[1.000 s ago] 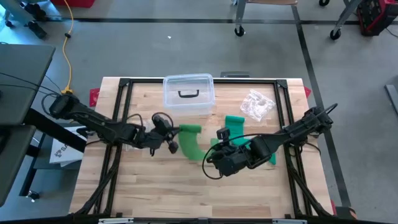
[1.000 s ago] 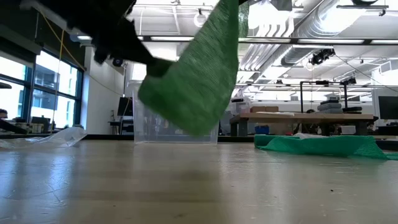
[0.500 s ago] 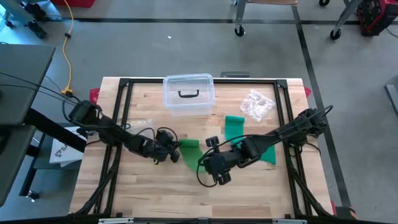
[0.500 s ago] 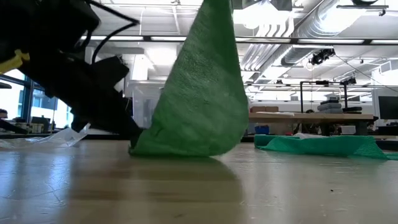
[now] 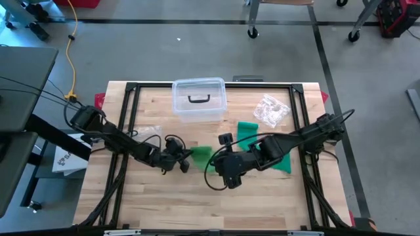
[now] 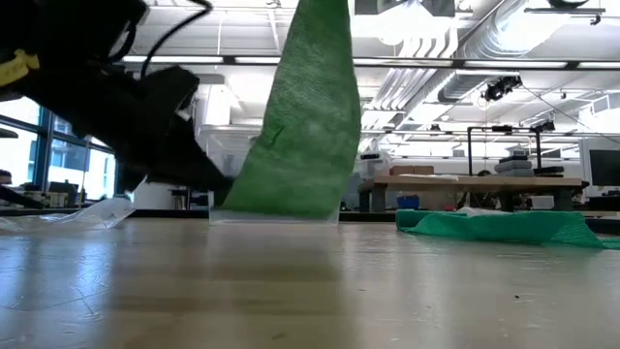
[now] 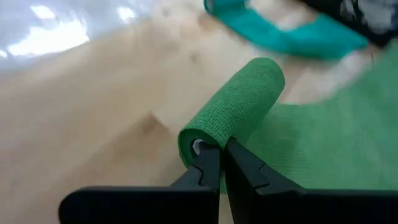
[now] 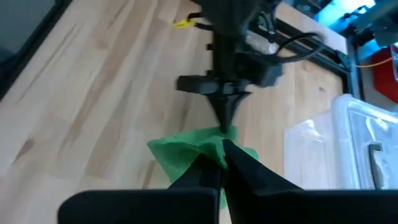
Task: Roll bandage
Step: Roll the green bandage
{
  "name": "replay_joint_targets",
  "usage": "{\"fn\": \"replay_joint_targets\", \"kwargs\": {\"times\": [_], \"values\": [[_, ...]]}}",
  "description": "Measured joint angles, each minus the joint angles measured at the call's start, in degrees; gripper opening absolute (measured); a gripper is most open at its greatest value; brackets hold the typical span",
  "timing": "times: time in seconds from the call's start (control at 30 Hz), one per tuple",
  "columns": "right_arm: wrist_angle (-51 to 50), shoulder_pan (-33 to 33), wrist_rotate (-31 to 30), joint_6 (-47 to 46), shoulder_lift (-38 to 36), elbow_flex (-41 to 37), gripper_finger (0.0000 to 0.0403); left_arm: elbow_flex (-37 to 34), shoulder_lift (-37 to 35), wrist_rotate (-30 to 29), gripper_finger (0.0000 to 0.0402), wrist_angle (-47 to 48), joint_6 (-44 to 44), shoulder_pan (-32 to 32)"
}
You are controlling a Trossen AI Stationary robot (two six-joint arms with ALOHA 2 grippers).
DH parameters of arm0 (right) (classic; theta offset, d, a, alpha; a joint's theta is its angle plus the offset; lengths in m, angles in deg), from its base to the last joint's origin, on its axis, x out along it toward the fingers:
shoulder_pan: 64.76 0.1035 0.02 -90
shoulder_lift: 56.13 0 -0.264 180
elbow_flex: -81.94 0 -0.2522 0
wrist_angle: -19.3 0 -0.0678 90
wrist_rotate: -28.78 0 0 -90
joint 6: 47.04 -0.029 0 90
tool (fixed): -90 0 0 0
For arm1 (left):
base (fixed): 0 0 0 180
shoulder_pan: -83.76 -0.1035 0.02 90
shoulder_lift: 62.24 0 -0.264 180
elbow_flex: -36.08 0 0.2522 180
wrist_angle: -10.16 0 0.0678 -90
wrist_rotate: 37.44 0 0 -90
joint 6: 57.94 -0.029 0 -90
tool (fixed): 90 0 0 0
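Observation:
A green bandage is partly wound into a short roll [image 7: 233, 109]. From the roll a strip [image 6: 308, 116] climbs steeply out of the low view's top. The remaining bandage lies loose on the table [image 5: 248, 130] to the right. My left gripper [image 7: 219, 155] is low at the table's middle, shut on the roll. My right gripper [image 8: 219, 155] hangs higher, just right of it, shut on the strip. The roll's underside looks to be a little above the tabletop [image 6: 281, 215]. My left gripper pinches the roll's near end [image 7: 198, 148] between its two shut fingers. It comes in slanting down from the table's left, the fingers along the roll's length. My right gripper pinches the strip at a bunched fold [image 8: 205, 144] from above, slanting down toward the table's left. That part is lifted clear, and the strip runs down to the roll.
A clear lidded box [image 5: 199, 98] stands at the far middle. A crumpled clear wrapper [image 5: 271, 110] lies at the far right, and another clear bag [image 5: 147, 131] lies behind the left arm. Black frame rails [image 5: 128, 118] border the table. Bare wood lies toward the near edge.
My left gripper has sunk with the rolled end, which hung clear of the table and now hangs just a little above the tabletop. My right gripper has drifted toward the table's left and risen. The strip between them has narrowed and stands steeper.

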Motion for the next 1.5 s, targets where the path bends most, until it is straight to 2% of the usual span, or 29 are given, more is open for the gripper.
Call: {"fn": "replay_joint_targets", "kwargs": {"times": [0.3,0.4,0.5,0.63,0.9,1.3,1.4,1.5], "values": [[2.23,-0.52,8.26,-1.44,0.02,-6.89,0.0,0.0,-2.36,-10.97,0.0001,-0.22,-6.97,0.02],[4.66,-0.97,10.11,-1.95,0.02,-9.99,0.0,0.0,-3.11,-14.27,0.0001,-5.59,-10.95,0.0],[5.09,-1.31,11.11,-3.0,0.04,-12.32,0.0,0.02,-5.28,-14.49,0.0001,-13.67,-18.76,0.0],[6.61,-1.75,11.23,-4.6,0.03,-15.58,0.0,0.11,-11.57,-15.72,0.0001,-18.73,-29.79,-0.06],[12.37,-1.5,16.3,-8.27,0.02,-19.91,0.0,0.09,-26.39,-25.81,0.0001,-17.44,-49.34,-3.28],[14.55,-1.25,19.48,-13.51,-0.03,-23.39,0.0,0.09,-43.12,-28.52,0.0001,-17.92,-66.24,-10.85],[14.54,-1.24,19.34,-12.89,-0.44,-23.39,0.0,0.09,-45.23,-28.53,0.0001,-17.73,-68.69,-11.41],[14.93,-0.83,16.26,-10.86,-1.64,-23.39,0.0,0.09,-45.79,-28.52,0.0001,-15.82,-68.59,-11.0]]}}
